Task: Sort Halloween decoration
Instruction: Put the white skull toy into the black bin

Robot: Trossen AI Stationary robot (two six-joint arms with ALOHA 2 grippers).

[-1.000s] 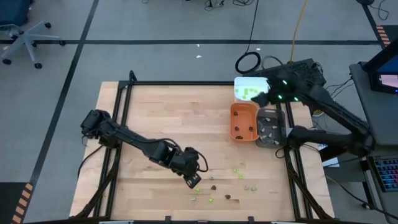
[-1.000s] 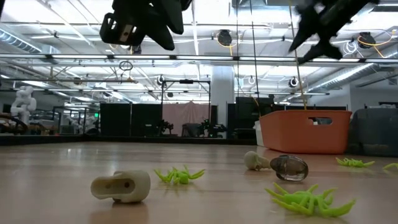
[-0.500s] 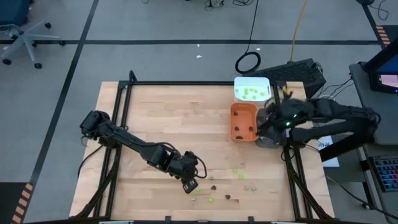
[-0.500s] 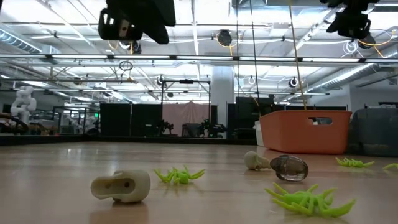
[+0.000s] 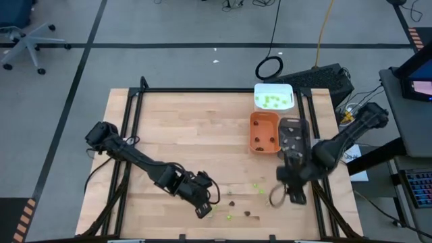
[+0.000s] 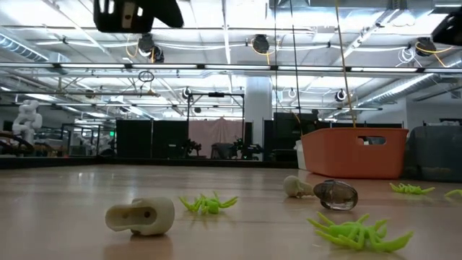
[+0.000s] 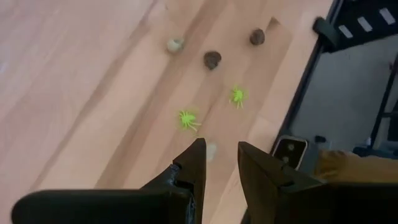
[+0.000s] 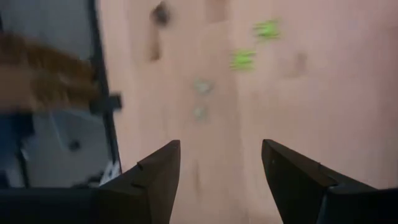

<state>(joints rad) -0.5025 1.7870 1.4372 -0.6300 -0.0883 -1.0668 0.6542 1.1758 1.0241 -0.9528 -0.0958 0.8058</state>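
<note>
The Halloween decoration lies loose near the table's near edge: lime-green spiders (image 5: pixel 228 217) (image 7: pixel 186 119), dark brown pieces (image 5: pixel 248 214) (image 7: pixel 212 59) and pale beige pieces (image 6: pixel 141 217) (image 7: pixel 175 45). My left gripper (image 5: pixel 202 210) (image 7: pixel 219 155) hangs above the left end of this scatter. It points down at a slant, open by a narrow gap, with nothing between its fingers. A pale piece (image 7: pixel 211 149) lies on the wood just beyond its fingertips. My right gripper (image 5: pixel 282 192) (image 8: pixel 221 162) hangs open over the scatter's right end, above green (image 8: pixel 242 59) and pale pieces (image 8: pixel 201 87).
At the far right stand a white tray (image 5: pixel 273 98) with green pieces, an orange tray (image 5: pixel 264 131) and a grey tray (image 5: pixel 295 135). A black frame rail (image 7: pixel 348 31) runs along the table's near edge. The left half of the wooden table (image 5: pixel 175 135) carries no pieces.
My right gripper has swung from above the white tray toward the table's near edge, past the grey tray. It has come lower and turned about, and still stands open. My left gripper has drifted a little toward the near edge. No piece has moved.
</note>
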